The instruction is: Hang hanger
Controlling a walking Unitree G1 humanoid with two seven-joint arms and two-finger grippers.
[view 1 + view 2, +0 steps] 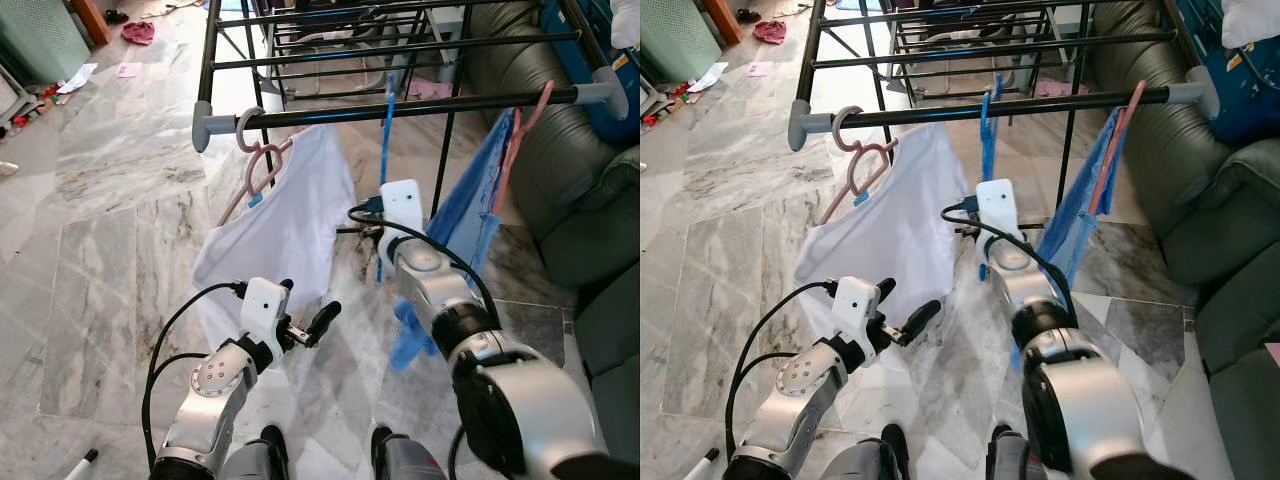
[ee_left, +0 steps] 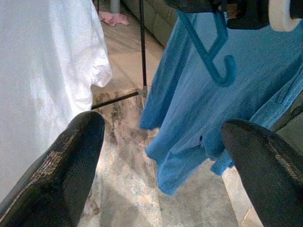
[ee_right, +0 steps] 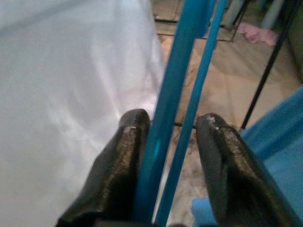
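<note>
The 2 eye views look forward and steeply down from the robot's head, set slightly apart, and share the drying rack [image 1: 400,108], the marble floor [image 1: 100,230] and both arms. The left wrist view looks along the left claw [image 2: 163,161] from low and close at the white shirt [image 2: 42,71] and the blue hanger [image 2: 213,56] (seen from the side). The right wrist view sits nearer still, facing the blue hanger's shaft between the right claw [image 3: 173,156] fingers, with the same white shirt behind.
</note>
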